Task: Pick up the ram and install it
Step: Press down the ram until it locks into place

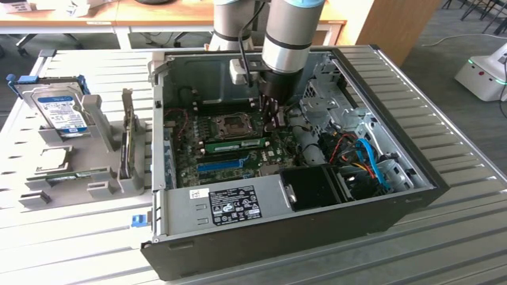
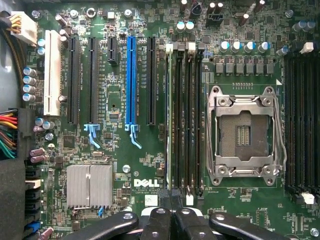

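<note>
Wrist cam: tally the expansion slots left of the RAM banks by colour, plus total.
white slots: 1
blue slots: 1
black slots: 4 (one of them short)
Total: 6

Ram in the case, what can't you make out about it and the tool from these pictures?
- Ram in the case: whether it is fully seated, too small in the exterior view.
- Tool: mostly cut off by the wrist picture's edge.
- Second ram on the grey rack: chips too small in the exterior view.
</note>
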### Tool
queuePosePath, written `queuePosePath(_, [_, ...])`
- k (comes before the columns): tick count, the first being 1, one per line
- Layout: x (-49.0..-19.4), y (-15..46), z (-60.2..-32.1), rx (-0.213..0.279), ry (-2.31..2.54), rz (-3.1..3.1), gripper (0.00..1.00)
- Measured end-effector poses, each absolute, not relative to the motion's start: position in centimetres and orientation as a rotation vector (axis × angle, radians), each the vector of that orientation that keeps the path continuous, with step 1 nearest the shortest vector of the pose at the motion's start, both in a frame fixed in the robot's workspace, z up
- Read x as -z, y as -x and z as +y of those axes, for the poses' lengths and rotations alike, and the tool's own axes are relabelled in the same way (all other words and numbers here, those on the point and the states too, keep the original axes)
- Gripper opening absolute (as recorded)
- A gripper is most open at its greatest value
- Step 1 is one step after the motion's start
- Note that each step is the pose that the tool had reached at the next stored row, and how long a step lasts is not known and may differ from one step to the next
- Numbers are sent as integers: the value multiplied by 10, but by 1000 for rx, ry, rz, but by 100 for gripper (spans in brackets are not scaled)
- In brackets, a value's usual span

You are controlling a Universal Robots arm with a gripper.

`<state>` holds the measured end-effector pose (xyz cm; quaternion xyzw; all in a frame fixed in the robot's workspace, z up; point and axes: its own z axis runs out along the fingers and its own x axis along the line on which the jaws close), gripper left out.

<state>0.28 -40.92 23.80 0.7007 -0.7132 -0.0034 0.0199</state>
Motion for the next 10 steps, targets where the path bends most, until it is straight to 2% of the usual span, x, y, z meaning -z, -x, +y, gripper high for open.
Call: queuePosePath(10, [-234,-3,-409,11,-2174,-2213,11])
